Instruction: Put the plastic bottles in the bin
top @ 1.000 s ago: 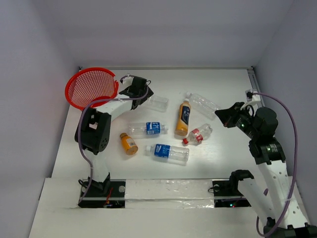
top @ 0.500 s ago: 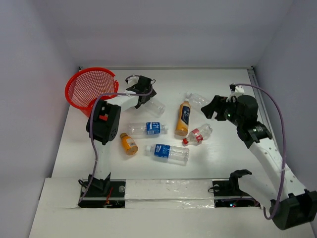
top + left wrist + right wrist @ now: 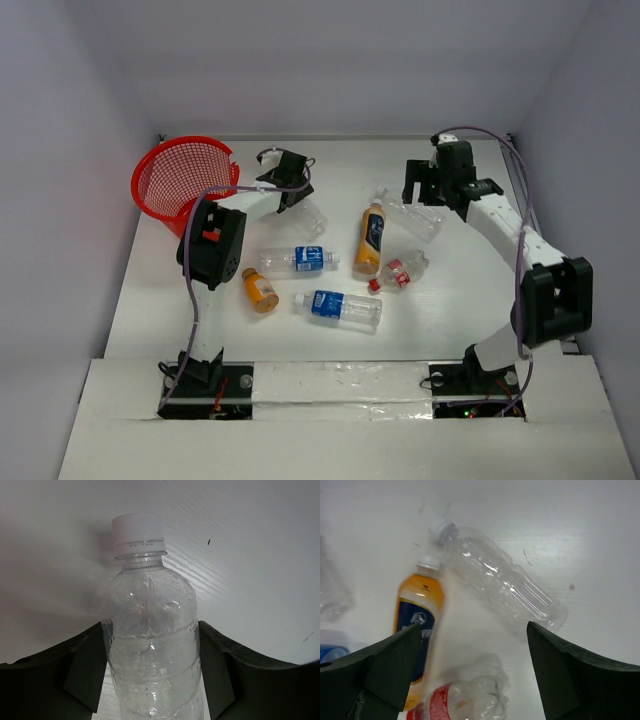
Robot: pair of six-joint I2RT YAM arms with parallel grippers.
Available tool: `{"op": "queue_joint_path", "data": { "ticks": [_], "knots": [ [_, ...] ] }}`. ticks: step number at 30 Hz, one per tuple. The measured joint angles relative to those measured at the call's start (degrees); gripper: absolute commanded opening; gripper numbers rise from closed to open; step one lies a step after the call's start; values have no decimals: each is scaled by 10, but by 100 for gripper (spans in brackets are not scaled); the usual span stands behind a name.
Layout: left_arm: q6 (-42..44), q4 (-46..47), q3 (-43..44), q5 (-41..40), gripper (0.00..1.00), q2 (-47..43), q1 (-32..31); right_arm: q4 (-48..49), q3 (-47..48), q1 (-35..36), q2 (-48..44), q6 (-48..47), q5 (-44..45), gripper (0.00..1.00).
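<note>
The red mesh bin (image 3: 185,178) stands at the back left. Just right of it my left gripper (image 3: 296,196) is shut on a clear unlabelled bottle (image 3: 314,214) that lies on the table. In the left wrist view both fingers (image 3: 87,665) press that bottle's (image 3: 150,630) sides, its white cap pointing away. My right gripper (image 3: 425,192) hangs open over another clear bottle (image 3: 415,212) at the back right. That bottle (image 3: 505,587) lies beyond the gap of the right gripper (image 3: 474,627), apart from both fingers.
Other bottles lie mid-table: a tall orange one (image 3: 370,238), a crushed red-labelled one (image 3: 402,271), two blue-labelled ones (image 3: 297,259) (image 3: 338,307) and a small orange one (image 3: 259,289). White walls close the back and sides.
My right arm has swung from the right side to the back, over the clear bottle, and its gripper has opened. My left gripper has closed in on its clear bottle.
</note>
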Motion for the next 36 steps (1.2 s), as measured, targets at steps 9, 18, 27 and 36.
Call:
{"op": "queue_joint_path", "data": {
  "ticks": [9, 18, 27, 36],
  "knots": [
    [47, 36, 0, 38, 55, -9, 0, -87, 133, 9, 162, -53, 34, 99],
    [79, 50, 37, 93, 54, -121, -6, -156, 280, 19, 289, -107, 48, 100],
    [141, 9, 149, 52, 54, -257, -15, -228, 363, 23, 387, -145, 44, 98],
    [172, -42, 157, -20, 54, -367, 106, -245, 386, 23, 426, -155, 50, 80]
  ]
}}
